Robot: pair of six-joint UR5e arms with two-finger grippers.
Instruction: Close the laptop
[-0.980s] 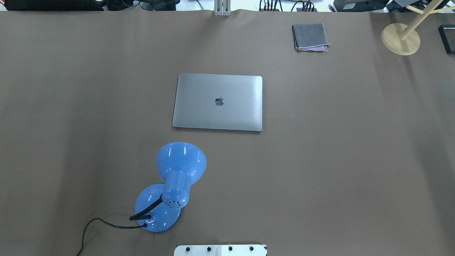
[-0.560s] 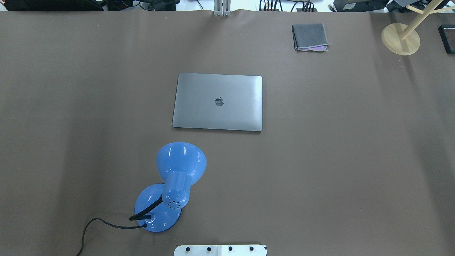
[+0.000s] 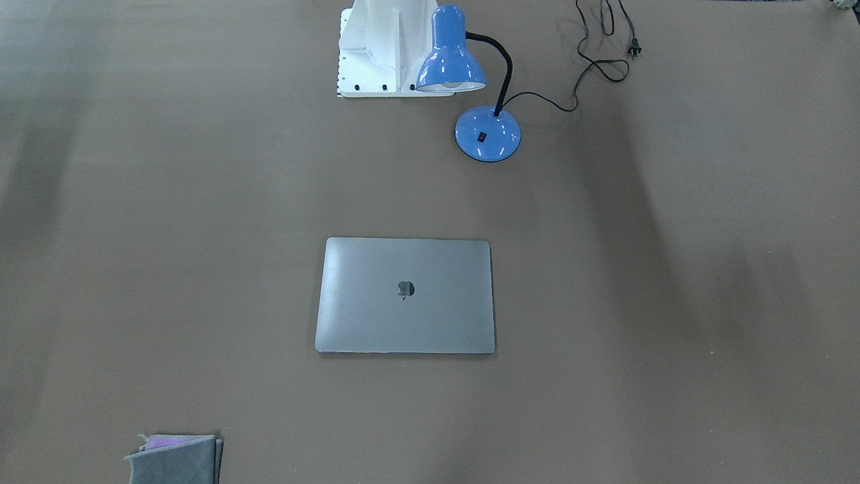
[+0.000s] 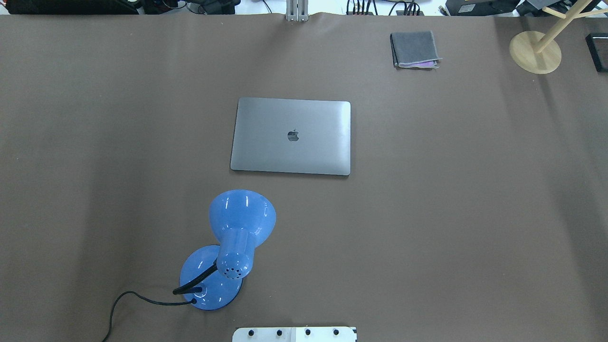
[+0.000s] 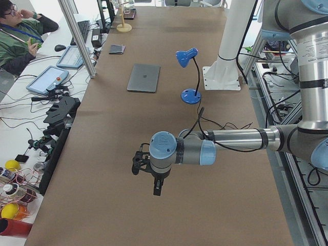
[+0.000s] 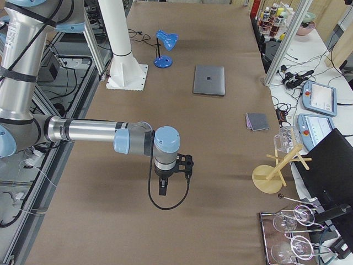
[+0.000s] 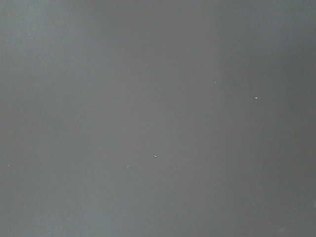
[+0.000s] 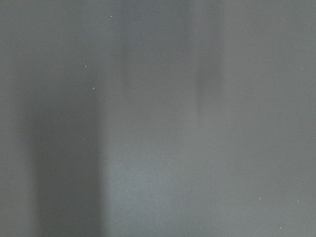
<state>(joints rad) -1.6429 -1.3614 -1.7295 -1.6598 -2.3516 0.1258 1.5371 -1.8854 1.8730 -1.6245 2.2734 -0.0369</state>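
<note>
The space-grey laptop (image 4: pixel 290 137) lies shut and flat in the middle of the table, lid down with the dark apple logo facing up. It also shows in the front-facing view (image 3: pixel 405 294) and, small, in the left (image 5: pixel 143 78) and right (image 6: pixel 209 80) side views. My left gripper (image 5: pixel 157 188) hangs over bare table far from the laptop, near the table's left end. My right gripper (image 6: pixel 162 189) hangs over bare table near the right end. Both show only in the side views, so I cannot tell whether they are open or shut. Both wrist views show only the plain table cover.
A blue desk lamp (image 4: pixel 240 223) with a black cord stands between the laptop and the robot base (image 4: pixel 294 334). A folded grey cloth (image 4: pixel 414 49) lies at the far right. A wooden stand (image 4: pixel 535 51) is at the far right corner.
</note>
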